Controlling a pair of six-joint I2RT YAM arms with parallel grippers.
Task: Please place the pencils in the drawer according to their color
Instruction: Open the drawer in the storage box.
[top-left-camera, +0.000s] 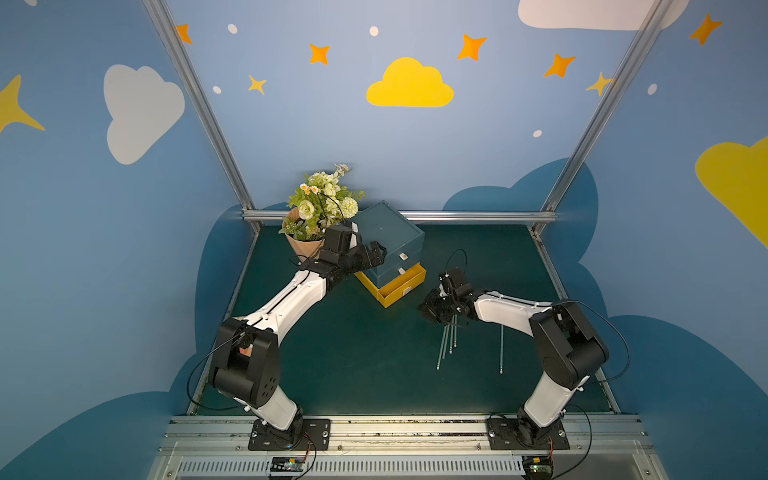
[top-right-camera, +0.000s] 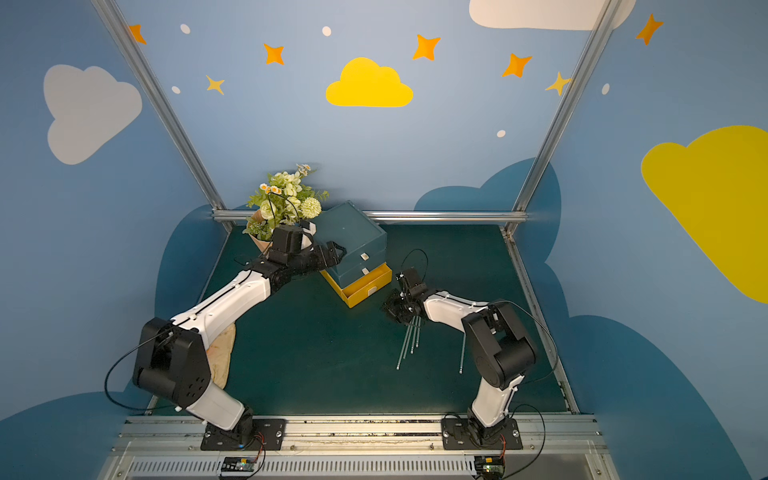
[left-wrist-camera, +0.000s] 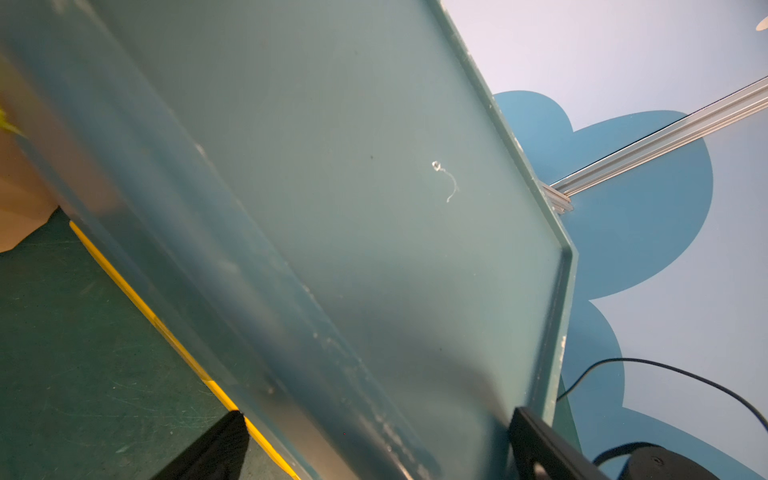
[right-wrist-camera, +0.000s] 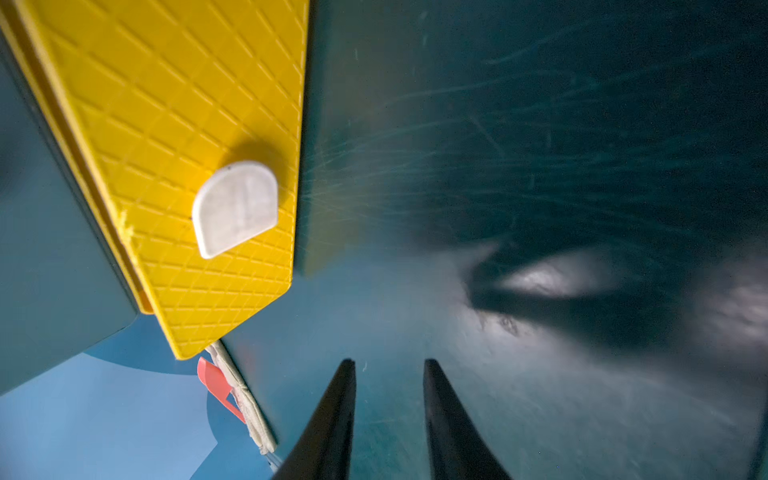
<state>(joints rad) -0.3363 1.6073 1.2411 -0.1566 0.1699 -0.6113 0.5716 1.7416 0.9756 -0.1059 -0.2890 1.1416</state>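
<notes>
Several pale grey pencils (top-left-camera: 446, 343) (top-right-camera: 409, 340) lie bunched on the green mat, and one more pencil (top-left-camera: 501, 349) (top-right-camera: 462, 351) lies apart to their right. My right gripper (top-left-camera: 430, 309) (top-right-camera: 392, 309) (right-wrist-camera: 389, 361) hovers low over the far ends of the bunch. It is open a little, with only mat between its fingers. The teal drawer cabinet (top-left-camera: 386, 232) (left-wrist-camera: 332, 208) has its yellow bottom drawer (top-left-camera: 401, 289) (top-right-camera: 365, 291) (right-wrist-camera: 178, 104) pulled out. My left gripper (top-left-camera: 376, 253) (top-right-camera: 336, 253) (left-wrist-camera: 376, 411) stands wide open against the cabinet's left upper edge.
A paper-wrapped bouquet (top-left-camera: 320, 208) stands behind the left arm, close to the cabinet. A beige cloth (top-right-camera: 222, 357) lies at the mat's left edge under the left arm. The yellow drawer's white handle (right-wrist-camera: 235, 208) faces the right gripper. Metal rails border the mat.
</notes>
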